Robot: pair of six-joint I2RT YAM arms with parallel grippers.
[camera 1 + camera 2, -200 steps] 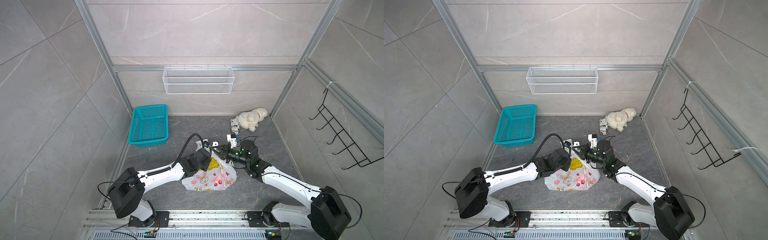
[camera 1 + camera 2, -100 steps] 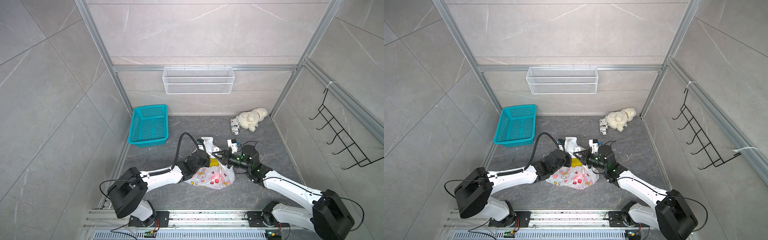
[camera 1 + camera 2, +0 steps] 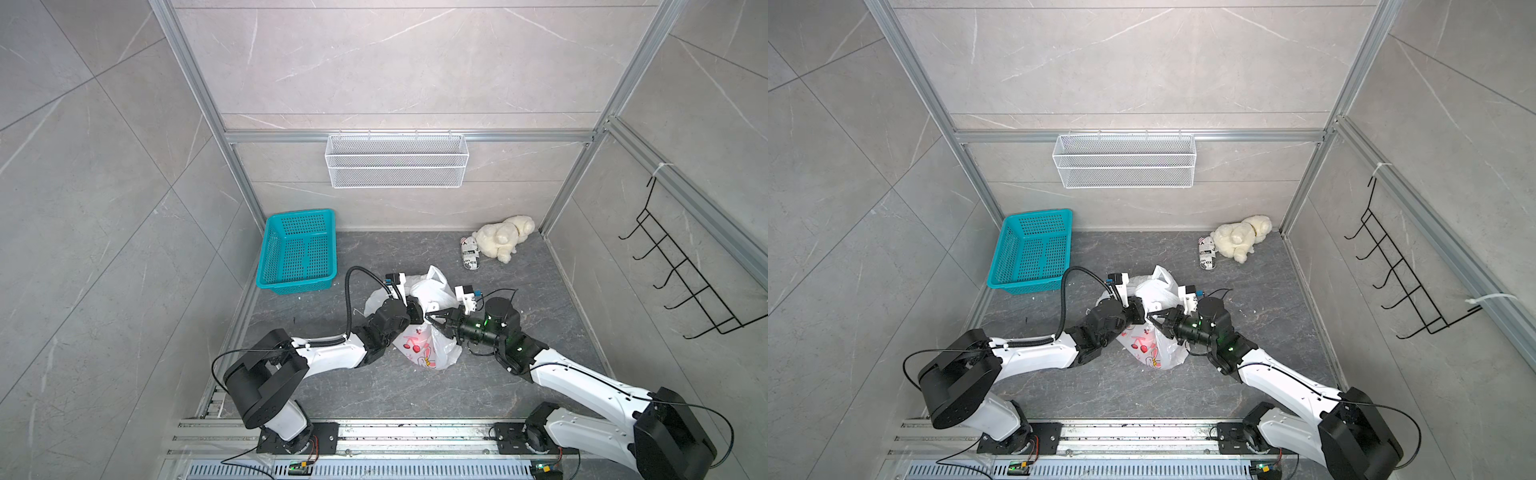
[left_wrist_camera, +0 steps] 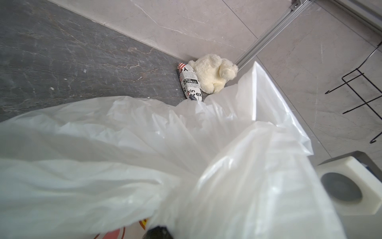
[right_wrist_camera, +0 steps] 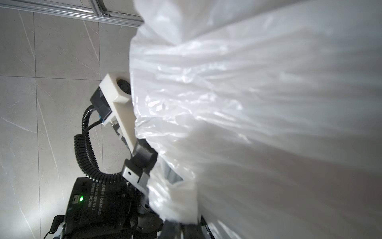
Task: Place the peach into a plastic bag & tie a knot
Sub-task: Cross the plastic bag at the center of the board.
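Tying at the top of the plastic bag. Pinched tight by right gripper; can't tell for left gripper. Next: open right gripper.

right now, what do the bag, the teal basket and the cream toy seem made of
Bag: thin white plastic film, glossy and translucent, crinkled. Teal basket: likely rigid moulded plastic, smooth, with slotted walls. Cream toy: plush fabric, matte, with fuzzy pile.

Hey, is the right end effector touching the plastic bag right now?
Touching. In a top view the shut right end effector pinches gathered film of the plastic bag.
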